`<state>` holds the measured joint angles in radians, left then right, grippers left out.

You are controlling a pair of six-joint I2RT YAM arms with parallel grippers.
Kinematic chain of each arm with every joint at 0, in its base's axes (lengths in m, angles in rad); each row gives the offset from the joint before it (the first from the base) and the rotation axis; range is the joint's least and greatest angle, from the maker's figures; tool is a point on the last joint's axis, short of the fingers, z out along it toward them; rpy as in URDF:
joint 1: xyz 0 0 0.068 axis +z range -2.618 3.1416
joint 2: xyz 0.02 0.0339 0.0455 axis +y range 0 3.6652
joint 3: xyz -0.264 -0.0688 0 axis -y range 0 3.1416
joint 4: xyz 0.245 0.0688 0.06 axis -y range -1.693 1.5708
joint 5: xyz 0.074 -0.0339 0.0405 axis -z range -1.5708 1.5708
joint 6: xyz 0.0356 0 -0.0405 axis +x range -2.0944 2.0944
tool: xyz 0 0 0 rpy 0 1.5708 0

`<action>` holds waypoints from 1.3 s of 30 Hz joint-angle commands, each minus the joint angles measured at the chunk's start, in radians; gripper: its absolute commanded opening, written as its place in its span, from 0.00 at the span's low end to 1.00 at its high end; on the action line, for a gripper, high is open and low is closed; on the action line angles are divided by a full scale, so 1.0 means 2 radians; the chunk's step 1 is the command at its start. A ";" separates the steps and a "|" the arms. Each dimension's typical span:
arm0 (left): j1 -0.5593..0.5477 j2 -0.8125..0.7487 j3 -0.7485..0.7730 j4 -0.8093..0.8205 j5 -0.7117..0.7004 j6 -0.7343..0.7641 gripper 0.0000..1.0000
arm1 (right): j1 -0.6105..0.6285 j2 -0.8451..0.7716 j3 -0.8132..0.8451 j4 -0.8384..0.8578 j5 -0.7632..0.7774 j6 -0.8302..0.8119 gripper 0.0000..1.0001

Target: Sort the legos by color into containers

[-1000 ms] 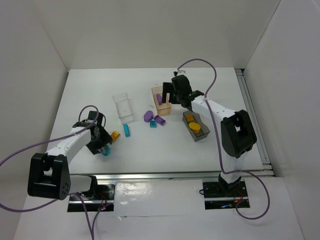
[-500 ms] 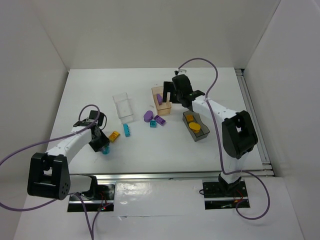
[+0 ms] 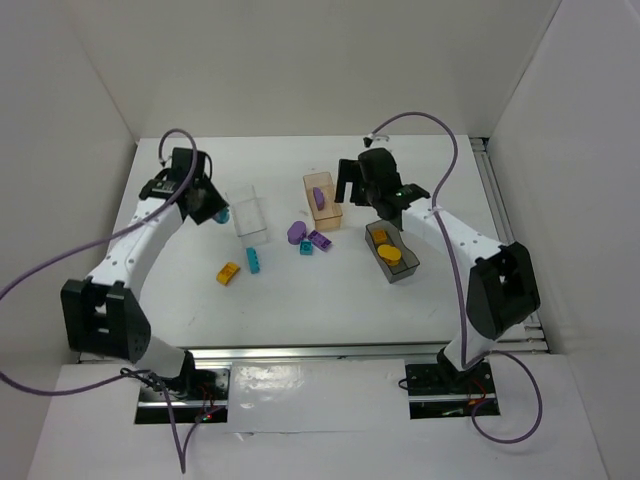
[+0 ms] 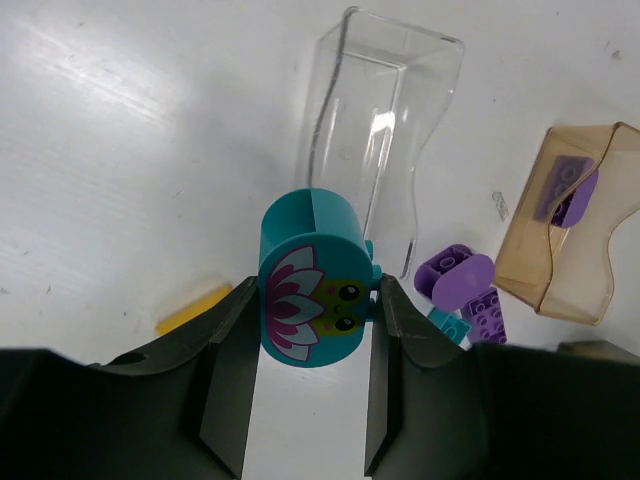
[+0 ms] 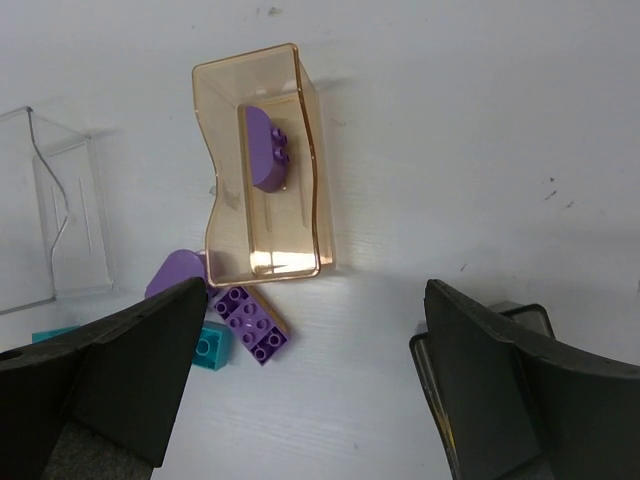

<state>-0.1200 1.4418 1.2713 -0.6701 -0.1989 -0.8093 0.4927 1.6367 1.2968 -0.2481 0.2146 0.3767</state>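
My left gripper [image 3: 214,207] is shut on the pale teal oval lego [image 4: 315,280], which has a flower print, and holds it above the table just left of the clear bin [image 3: 247,213], but in front of its near end in the left wrist view [image 4: 380,130]. My right gripper [image 3: 356,186] is open and empty, just right of the orange-tan bin [image 3: 322,200], which holds one purple lego [image 5: 268,150]. On the table lie a rounded purple piece [image 3: 296,232], a purple brick [image 3: 320,240], a small teal brick [image 3: 305,247], a longer teal brick [image 3: 256,261] and a yellow brick [image 3: 229,272].
The dark grey bin [image 3: 392,252] at the right holds yellow-orange legos. White walls close in the table at the back and both sides. A metal rail runs along the right edge. The loose legos cluster in front of the clear and orange-tan bins.
My left arm has lifted the teal oval lego from the front left and carried it back to beside the clear bin. My right gripper has shifted slightly right of the orange-tan bin.
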 commanded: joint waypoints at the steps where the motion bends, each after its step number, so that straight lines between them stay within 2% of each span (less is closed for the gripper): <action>1: -0.008 0.091 0.067 0.009 0.030 0.031 0.31 | -0.004 -0.037 -0.020 -0.016 0.026 0.000 0.97; 5: -0.012 0.187 0.153 -0.015 0.030 0.042 0.31 | -0.004 -0.081 -0.060 -0.004 0.041 0.000 0.97; 6: -0.017 0.199 0.164 -0.015 0.025 0.042 0.37 | -0.004 -0.081 -0.060 -0.004 0.042 0.000 0.97; 7: -0.017 0.209 0.182 -0.015 0.025 0.042 0.43 | -0.004 -0.087 -0.065 -0.004 0.042 0.000 0.97; 8: -0.017 0.223 0.190 -0.023 0.025 0.042 0.62 | -0.009 -0.087 -0.065 -0.004 0.042 0.000 0.97; 9: -0.017 0.223 0.200 -0.032 0.025 0.053 0.90 | -0.009 -0.087 -0.065 -0.004 0.042 0.000 0.97; 10: -0.017 0.223 0.200 -0.032 0.025 0.053 0.96 | -0.009 -0.087 -0.065 -0.004 0.037 -0.006 0.97; 11: -0.023 0.223 0.200 -0.032 0.025 0.058 0.97 | -0.009 -0.087 -0.065 -0.004 0.037 -0.006 0.97; 13: -0.035 0.190 0.173 -0.032 0.025 0.063 0.97 | -0.009 -0.083 -0.065 -0.004 0.037 -0.006 0.97; 16: -0.064 0.127 0.123 -0.032 -0.020 0.063 0.86 | -0.004 -0.083 -0.070 0.001 0.037 -0.001 0.97; 21: -0.121 0.052 -0.030 -0.002 -0.026 0.016 0.82 | -0.004 -0.083 -0.079 0.006 0.021 0.008 0.97; 23: -0.140 0.046 -0.068 0.014 -0.034 -0.006 0.75 | 0.001 -0.083 -0.079 0.011 0.021 0.013 0.97; 25: -0.153 0.058 -0.074 0.019 -0.051 -0.022 0.70 | 0.005 -0.083 -0.084 0.011 0.021 0.013 0.97; 31: -0.172 0.107 -0.081 0.034 -0.077 -0.044 0.73 | 0.010 -0.094 -0.089 0.011 0.012 0.013 0.97; 35: -0.172 0.127 -0.076 0.047 -0.081 -0.044 0.58 | 0.010 -0.098 -0.095 0.011 0.012 0.006 0.97; 39: -0.166 0.141 -0.058 0.057 -0.082 -0.033 0.55 | 0.005 -0.088 -0.081 -0.009 0.027 -0.012 0.97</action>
<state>-0.4595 1.7031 1.1065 -0.5938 -0.3355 -0.8703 0.5037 1.4910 1.1141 -0.2646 0.2481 0.3866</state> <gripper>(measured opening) 0.555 0.965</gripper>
